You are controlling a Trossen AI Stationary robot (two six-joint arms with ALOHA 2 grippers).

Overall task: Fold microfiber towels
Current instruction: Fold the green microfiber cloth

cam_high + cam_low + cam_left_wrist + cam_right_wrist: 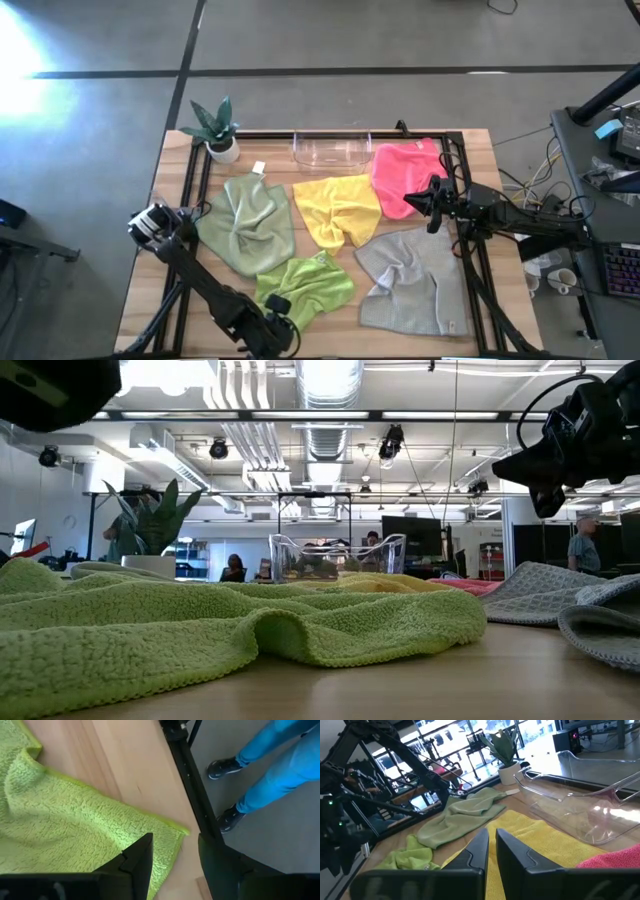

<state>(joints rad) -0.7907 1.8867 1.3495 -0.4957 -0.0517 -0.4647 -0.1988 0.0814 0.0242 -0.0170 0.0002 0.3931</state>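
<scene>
Five soft microfiber cloths lie crumpled and unfolded on the light wooden table (160,290).

Sage green cloth (248,225): left of centre, bunched with a ridge through its middle, near the small potted plant in a white pot (220,135) at the far left corner.

Yellow cloth (338,208): centre, just in front of the clear plastic bin (332,150) at the far edge. Its right edge meets the hot pink cloth (402,175), which lies at the far right.

Light grey cloth (415,280): near right, one corner turned over.

Lime green cloth (305,285): near edge, between the sage and grey cloths, touching the sage one.

Left gripper (172,855): at the near edge of the table, over a corner of the lime green cloth. Fingers stand apart with a clear gap; nothing is between them. The cloth corner lies flat on the wood beneath.

Right gripper (430,205): raised above the table at the near edge of the pink cloth, pointing toward the yellow one. Fingers (480,850) are nearly together with only a thin slit between, holding nothing.

A person's legs in blue trousers and dark shoes (227,817) stand on the floor beside the table frame.
</scene>
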